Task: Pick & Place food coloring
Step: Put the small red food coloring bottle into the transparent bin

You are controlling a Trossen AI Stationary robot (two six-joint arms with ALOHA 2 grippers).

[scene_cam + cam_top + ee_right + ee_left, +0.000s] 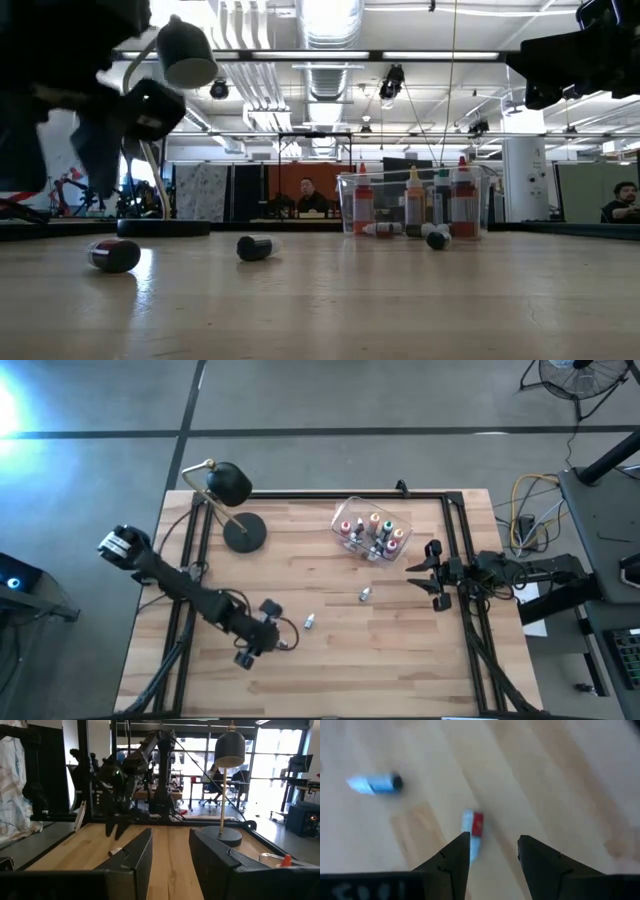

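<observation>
Above a loose bottle [473, 832], left hand [494, 851] open.

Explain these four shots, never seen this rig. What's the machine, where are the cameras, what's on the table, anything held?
Two dark robot arms work at a wooden table. Cameras: one overhead, one at table height, one on each wrist. The left gripper hangs open and empty over a small bottle lying on the wood; a second loose bottle lies nearer the clear tub, which holds several more upright. The right gripper waits open at the table's right side, holding nothing. A black desk lamp stands at the back left.
</observation>
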